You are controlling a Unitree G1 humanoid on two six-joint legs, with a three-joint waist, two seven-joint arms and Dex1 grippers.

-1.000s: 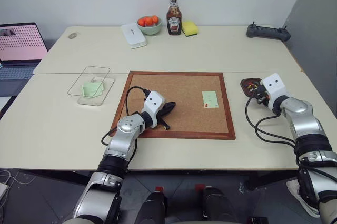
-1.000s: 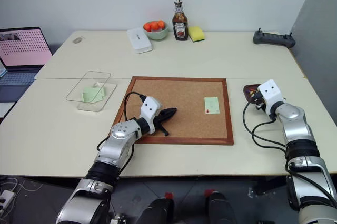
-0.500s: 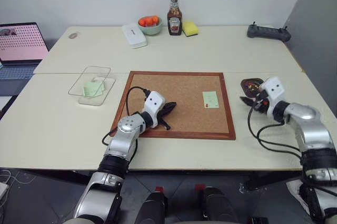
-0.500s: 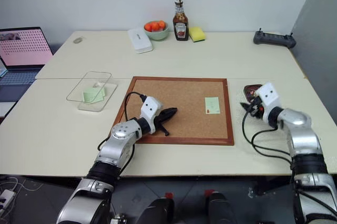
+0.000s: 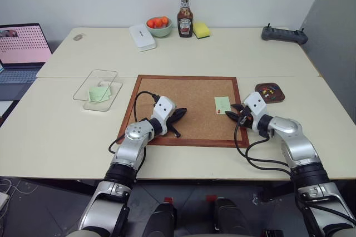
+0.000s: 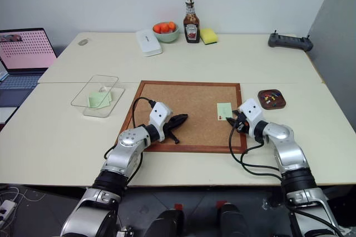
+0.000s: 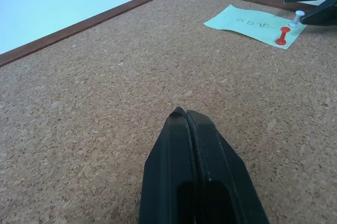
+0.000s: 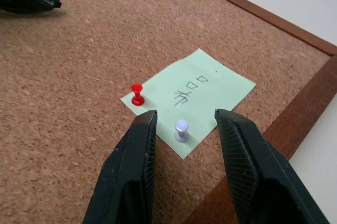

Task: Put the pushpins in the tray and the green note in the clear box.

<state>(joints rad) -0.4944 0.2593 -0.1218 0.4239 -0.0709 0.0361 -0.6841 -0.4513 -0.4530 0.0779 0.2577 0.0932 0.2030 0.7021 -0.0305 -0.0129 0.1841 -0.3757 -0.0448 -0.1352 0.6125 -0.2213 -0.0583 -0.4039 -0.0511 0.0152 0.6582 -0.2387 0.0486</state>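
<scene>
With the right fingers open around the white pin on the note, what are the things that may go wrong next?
1. The white pushpin is far smaller than the right gripper fingers, so it may slip out or tip as they close.
2. The red pushpin stands close by; a finger might knock it.
3. Both pins hold the green note on the cork board; pulling one may lift or tear the paper.

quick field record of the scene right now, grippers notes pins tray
left gripper: shut, over the corkboard
right gripper: open, straddling the white pushpin
green note: on corkboard, pinned by the white and a red pushpin
tray: holds several pins
clear box: holds another green note
</scene>
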